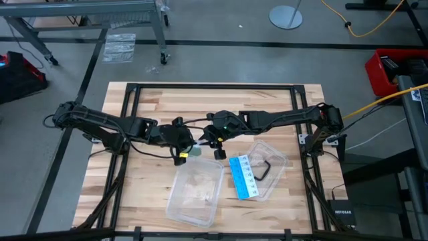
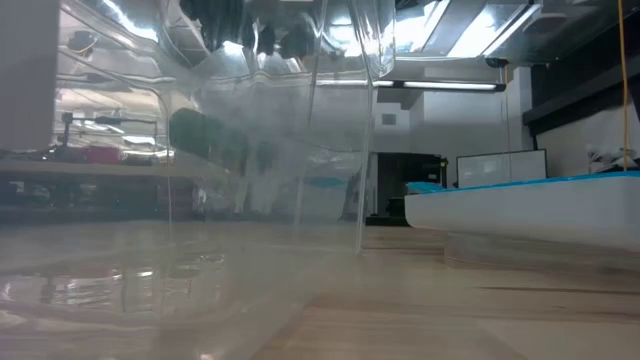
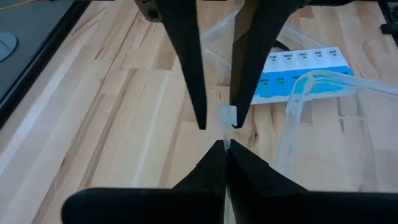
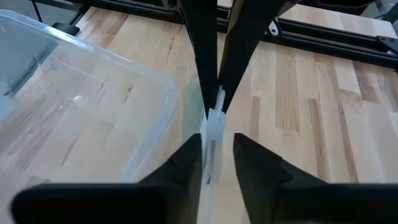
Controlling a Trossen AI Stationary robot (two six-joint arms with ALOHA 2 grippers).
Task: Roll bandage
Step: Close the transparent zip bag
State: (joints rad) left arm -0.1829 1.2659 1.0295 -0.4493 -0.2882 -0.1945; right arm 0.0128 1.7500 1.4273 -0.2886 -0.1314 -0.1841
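Observation:
The bandage (image 1: 196, 153) shows in the high view as a small grey-green bundle held above the table's middle, between my two grippers. Through the clear tub in the low view it is a dark green blob (image 2: 203, 135). My left gripper (image 1: 188, 153) comes from the left and is shut on it (image 3: 224, 147). My right gripper (image 4: 217, 140) comes from the right and is open. Its fingers stand on either side of the bandage's pale end (image 4: 213, 123); I cannot tell whether one finger touches it. My left gripper pinches a thin pale end of the bandage (image 3: 227, 118) between its two fingertips, slanting down from the table's left side. The piece sticks out past the tips, clear of the table. The right wrist view shows the green body faintly, behind the fingertips.
A clear plastic tub (image 1: 195, 191) lies just in front of the grippers, toward the near edge. To its right lie a blue-and-white pill organizer (image 1: 244, 177) and a second clear tray (image 1: 271, 164) with a black loop in it. Bare wood lies toward the far edge.

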